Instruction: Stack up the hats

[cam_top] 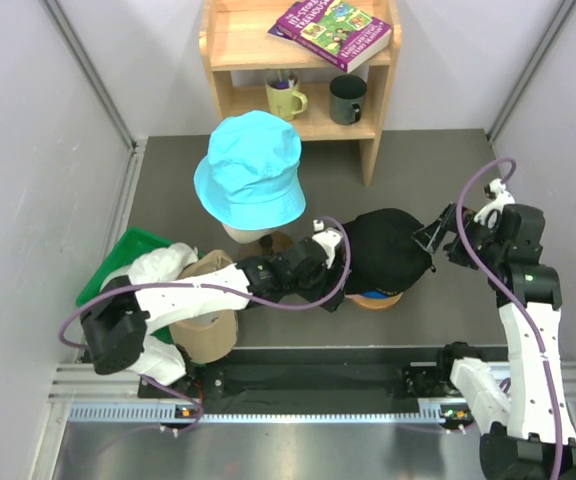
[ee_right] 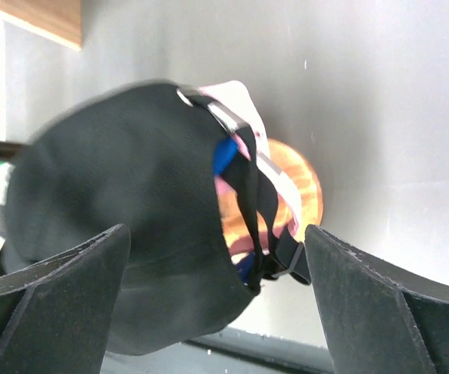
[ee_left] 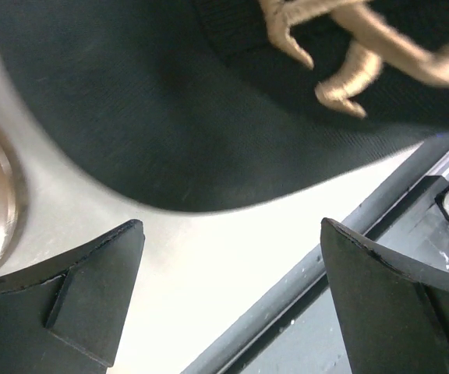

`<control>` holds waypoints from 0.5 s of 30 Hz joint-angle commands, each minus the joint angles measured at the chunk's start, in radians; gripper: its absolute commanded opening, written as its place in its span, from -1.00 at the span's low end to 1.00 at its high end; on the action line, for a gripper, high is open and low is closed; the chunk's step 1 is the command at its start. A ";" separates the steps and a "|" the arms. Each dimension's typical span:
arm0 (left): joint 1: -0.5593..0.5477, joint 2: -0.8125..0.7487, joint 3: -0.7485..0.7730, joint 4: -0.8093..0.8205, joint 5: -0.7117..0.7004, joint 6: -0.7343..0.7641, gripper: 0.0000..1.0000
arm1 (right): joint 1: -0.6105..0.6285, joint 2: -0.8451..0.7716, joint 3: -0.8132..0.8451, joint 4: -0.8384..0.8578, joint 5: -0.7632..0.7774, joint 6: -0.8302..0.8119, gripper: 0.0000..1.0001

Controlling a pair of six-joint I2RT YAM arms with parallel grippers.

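Starting nearest the arm bases: tan cap [cam_top: 208, 338] on the table [cam_top: 448, 180], partly under the left arm. Just beyond, green bin [cam_top: 116, 262] by the left wall, white cap [cam_top: 158, 264] lying over its right side (inside or only on the rim, cannot tell). Left gripper [ee_left: 231, 227] released, fingers wide, nothing between them. Black cap [cam_top: 388, 245] just ahead of it, brim and gold embroidery [ee_left: 349, 74] filling the wrist view, clear of the fingertips. Black cap sits atop the wooden stand [cam_top: 376, 299], over a royal blue cap [ee_right: 224, 156] and a pale cap edge [ee_right: 242, 101]. Right gripper [ee_right: 217, 231] likewise spread and empty, just beside the cap's right, strap side facing it. Farther back, cyan bucket hat [cam_top: 250, 165] on the mannequin head [cam_top: 248, 236]. Farthest, wooden shelf [cam_top: 383, 95]: yellow mug [cam_top: 286, 98] and dark mug [cam_top: 348, 98] on the lower board, book [cam_top: 330, 30] on top.
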 commanded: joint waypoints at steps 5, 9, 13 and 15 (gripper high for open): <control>-0.009 -0.228 0.078 -0.252 0.010 0.028 0.98 | -0.009 0.002 0.149 0.029 0.102 -0.025 0.87; -0.015 -0.302 0.078 -0.514 -0.011 -0.041 0.98 | -0.009 0.000 0.155 0.056 0.122 -0.025 0.86; -0.018 -0.363 0.082 -0.700 -0.129 -0.231 0.98 | -0.009 -0.004 0.136 0.090 0.127 -0.008 0.86; -0.022 -0.401 0.076 -0.737 -0.163 -0.278 0.98 | -0.009 -0.010 0.120 0.116 0.121 0.008 0.86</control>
